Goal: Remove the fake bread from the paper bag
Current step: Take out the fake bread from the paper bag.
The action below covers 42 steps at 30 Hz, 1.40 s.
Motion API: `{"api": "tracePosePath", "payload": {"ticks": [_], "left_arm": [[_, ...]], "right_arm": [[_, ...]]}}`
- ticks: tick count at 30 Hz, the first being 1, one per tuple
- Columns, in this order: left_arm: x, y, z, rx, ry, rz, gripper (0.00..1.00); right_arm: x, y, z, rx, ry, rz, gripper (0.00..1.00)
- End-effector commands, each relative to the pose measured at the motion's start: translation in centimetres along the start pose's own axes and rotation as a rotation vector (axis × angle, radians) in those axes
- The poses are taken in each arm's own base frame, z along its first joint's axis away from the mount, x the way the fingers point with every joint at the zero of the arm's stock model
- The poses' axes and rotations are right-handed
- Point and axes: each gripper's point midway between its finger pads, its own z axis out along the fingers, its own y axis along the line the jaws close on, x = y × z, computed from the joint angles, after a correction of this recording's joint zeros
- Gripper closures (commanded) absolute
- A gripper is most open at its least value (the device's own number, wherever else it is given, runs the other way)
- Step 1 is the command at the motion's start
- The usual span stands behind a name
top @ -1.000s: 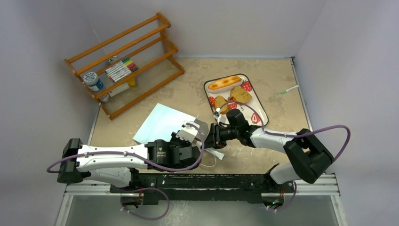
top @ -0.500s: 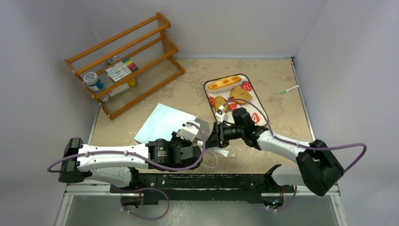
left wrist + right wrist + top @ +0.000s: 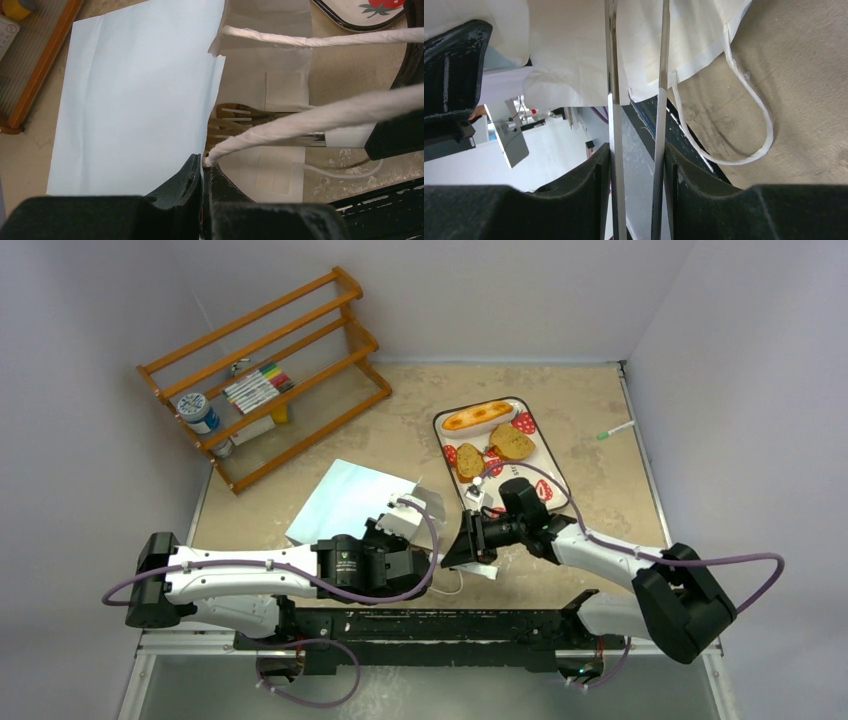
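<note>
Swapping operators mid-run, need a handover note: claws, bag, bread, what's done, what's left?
Left claw: shut on the mouth edge of the paper bag, held up off the table.
Right claw: partly open around the metal tongs, tips in the bag mouth.
Done: long loaf and two toast slices lie on the strawberry tray.
Left: something golden shows by the tong tips inside the bag; the rest of the inside is hidden. Pull out what remains.
</note>
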Motion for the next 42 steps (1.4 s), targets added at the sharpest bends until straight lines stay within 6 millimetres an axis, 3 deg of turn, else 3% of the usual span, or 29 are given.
{"api": "tracePosePath", "payload": {"ticks": [1, 21, 42], "left_arm": [[-2.7, -0.3, -0.6, 0.003, -0.076, -0.051, 1.0], [-3.4, -1.7, -0.6, 0.016, -0.095, -0.019, 1.0], [-3.9, -2.2, -0.6, 0.025, -0.12, -0.002, 1.0]], "right_arm": [[0.4, 1.5, -0.9, -0.058, 0.011, -0.06, 0.58], [-0.2, 1.3, 0.4, -0.095, 0.062, 0.021, 0.55], [-3.8, 1.6, 2.9, -0.139, 0.067, 0.043, 0.52]]}}
